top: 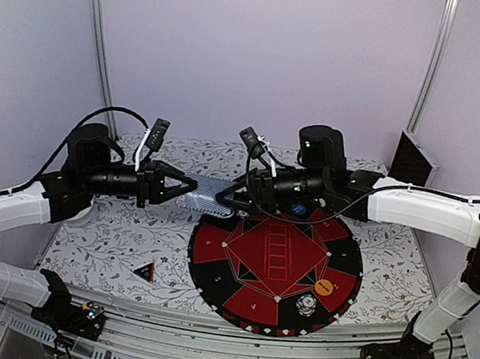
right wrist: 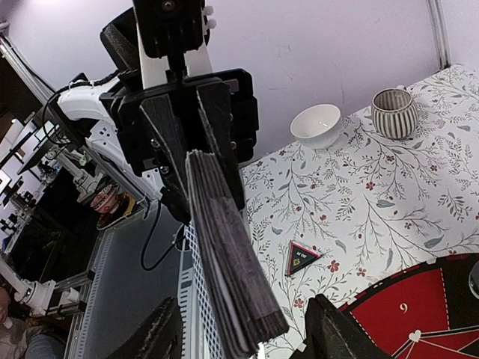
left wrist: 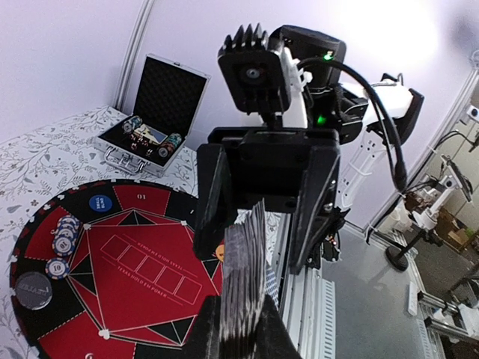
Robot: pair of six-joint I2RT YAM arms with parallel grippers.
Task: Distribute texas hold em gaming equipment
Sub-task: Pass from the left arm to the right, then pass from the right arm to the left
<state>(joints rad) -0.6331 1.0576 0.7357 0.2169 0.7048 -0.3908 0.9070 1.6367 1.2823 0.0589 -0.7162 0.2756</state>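
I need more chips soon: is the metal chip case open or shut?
Open: the metal case has its foam-lined lid raised, and chips show inside.

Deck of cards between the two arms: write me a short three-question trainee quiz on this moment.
1. True or false: the deck of cards lies flat on the round mat.
2. The right hand is: A) open, with a finger on either side of the deck B) shut on the deck C) shut with nothing in it
3. Where does the small triangle lie?

Key:
1. False. The left hand is shut on it and holds it in the air.
2. A.
3. On the flowered tablecloth, left of the mat.
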